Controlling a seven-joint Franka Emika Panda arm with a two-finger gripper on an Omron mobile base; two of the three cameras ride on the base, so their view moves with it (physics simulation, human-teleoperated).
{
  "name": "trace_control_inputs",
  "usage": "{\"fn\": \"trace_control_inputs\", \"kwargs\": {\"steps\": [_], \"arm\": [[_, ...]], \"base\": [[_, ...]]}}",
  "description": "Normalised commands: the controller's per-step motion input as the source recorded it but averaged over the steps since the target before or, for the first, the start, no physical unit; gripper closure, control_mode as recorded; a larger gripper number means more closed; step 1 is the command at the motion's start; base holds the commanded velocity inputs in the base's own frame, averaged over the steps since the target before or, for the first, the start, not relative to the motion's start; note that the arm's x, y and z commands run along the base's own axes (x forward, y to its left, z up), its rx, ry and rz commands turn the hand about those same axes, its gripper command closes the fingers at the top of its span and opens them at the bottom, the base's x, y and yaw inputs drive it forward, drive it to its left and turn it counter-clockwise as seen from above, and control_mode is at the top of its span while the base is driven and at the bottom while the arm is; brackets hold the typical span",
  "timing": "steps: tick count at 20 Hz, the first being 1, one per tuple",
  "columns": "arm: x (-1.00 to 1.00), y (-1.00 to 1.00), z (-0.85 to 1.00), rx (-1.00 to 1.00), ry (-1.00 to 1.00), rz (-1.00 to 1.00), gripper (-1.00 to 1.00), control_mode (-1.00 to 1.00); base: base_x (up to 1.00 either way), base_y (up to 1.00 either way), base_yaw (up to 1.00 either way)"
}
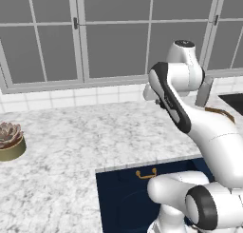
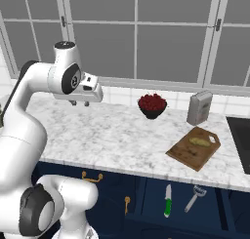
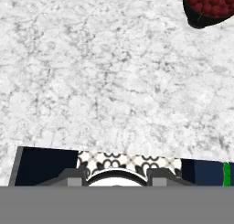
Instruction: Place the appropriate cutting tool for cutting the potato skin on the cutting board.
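A white arm's fingers [image 2: 80, 103] hover over bare marble surface [image 2: 112, 135] at upper left, holding nothing; whether spread, I cannot tell; at right, the cutting board [image 2: 188, 152] carries the potato [image 2: 199, 141], ready for peeling; a peeler [image 2: 194, 197] lies in the open drawer below at lower right beside a green-handled knife [image 2: 168, 200].

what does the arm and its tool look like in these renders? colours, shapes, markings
The arm is glossy white, built of rounded, bulbous links with dark grey bands and round caps at the joints; one long dark stripe runs along a link in the left base view. No cables or sleeves show. The tool is a boxy white block with a small dark square on its side and two short dark fingers beneath.
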Motion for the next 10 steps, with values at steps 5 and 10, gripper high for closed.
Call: {"fn": "trace_control_inputs", "kwargs": {"steps": [5,10], "arm": [[-0.53,-0.48,-0.14,0.04,-0.02,-0.05,-1.00,-1.00],[-0.51,-1.00,-0.02,0.14,0.06,-0.04,-1.00,-1.00]], "base": [[0.00,0.00,0.00],[0.00,0.00,0.00]]}}
